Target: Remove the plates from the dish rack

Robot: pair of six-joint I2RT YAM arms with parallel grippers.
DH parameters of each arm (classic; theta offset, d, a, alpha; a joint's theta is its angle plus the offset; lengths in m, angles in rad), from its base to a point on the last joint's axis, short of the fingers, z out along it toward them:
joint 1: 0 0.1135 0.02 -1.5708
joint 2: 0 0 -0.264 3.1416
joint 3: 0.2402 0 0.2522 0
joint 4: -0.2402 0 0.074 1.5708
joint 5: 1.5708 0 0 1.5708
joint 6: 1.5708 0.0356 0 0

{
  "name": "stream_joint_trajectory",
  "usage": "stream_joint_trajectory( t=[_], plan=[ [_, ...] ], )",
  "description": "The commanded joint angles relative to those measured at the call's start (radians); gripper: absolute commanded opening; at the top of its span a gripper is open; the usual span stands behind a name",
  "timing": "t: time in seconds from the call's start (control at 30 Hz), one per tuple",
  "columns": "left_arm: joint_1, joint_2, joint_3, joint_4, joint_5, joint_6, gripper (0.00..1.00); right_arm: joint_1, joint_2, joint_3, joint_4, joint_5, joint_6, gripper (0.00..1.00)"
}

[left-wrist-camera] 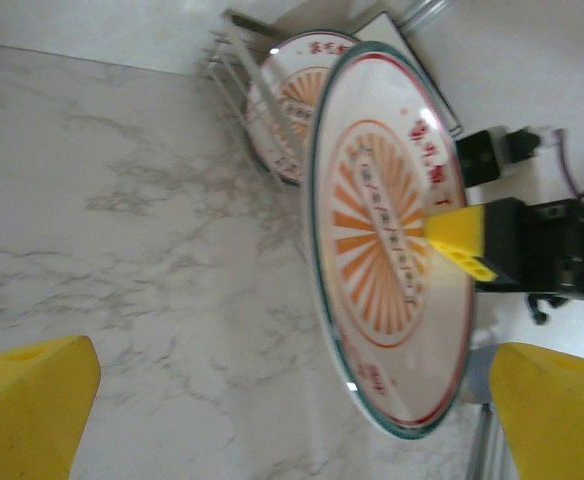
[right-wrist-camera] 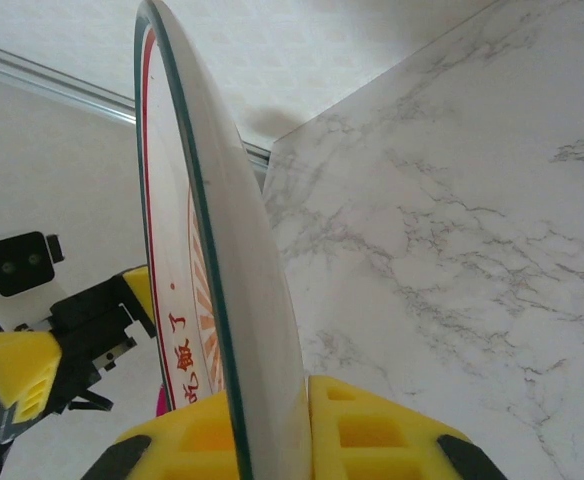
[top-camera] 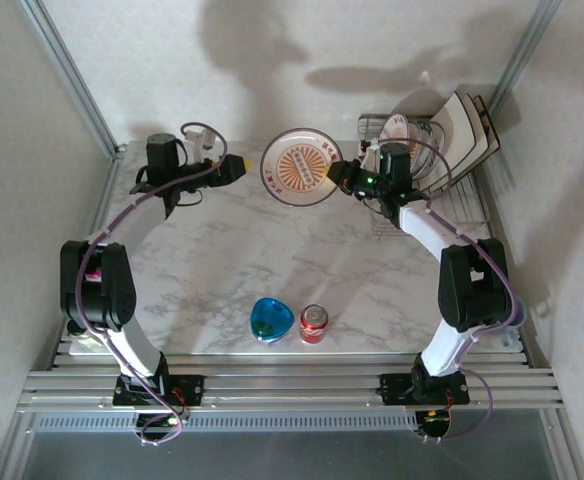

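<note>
Currently your right fingers clamp one round plate outside the dish rack, left fingers apart; several plates wait racked.

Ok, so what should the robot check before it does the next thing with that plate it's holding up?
1. Right hand shut on the round plate's rim: ok.
2. Plate clear of the dish rack: ok, it hangs upright above the table.
3. Left hand open and pointing at the plate: ok.
4. Left hand around the plate: not ok, there is a gap between them.
5. Blue bowl and can out of the way: ok, both sit near the front edge.
6. Grip tight enough: cannot tell.
</note>
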Motion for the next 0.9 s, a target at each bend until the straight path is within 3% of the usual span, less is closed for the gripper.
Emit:
stream_joint_trajectory(
  t=[0.0, 0.13, 0.5, 0.7, 0.87],
  plan=[
    [-0.017, 0.025, -0.015, 0.120, 0.095, -0.069, 1.00, 0.000, 0.012, 0.005, 0.088, -0.038, 0.023, 0.00],
    [-0.040, 0.053, -0.014, 0.117, 0.090, -0.069, 0.99, 0.013, 0.030, 0.030, 0.092, -0.049, 0.026, 0.00],
    [-0.078, 0.128, 0.017, 0.119, 0.085, -0.080, 0.84, 0.036, 0.064, 0.074, 0.091, -0.059, 0.017, 0.00],
    [-0.090, 0.152, 0.032, 0.133, 0.090, -0.098, 0.58, 0.045, 0.077, 0.088, 0.094, -0.066, 0.018, 0.00],
    [-0.096, 0.168, 0.042, 0.153, 0.094, -0.121, 0.46, 0.055, 0.088, 0.098, 0.094, -0.071, 0.019, 0.00]
  ],
)
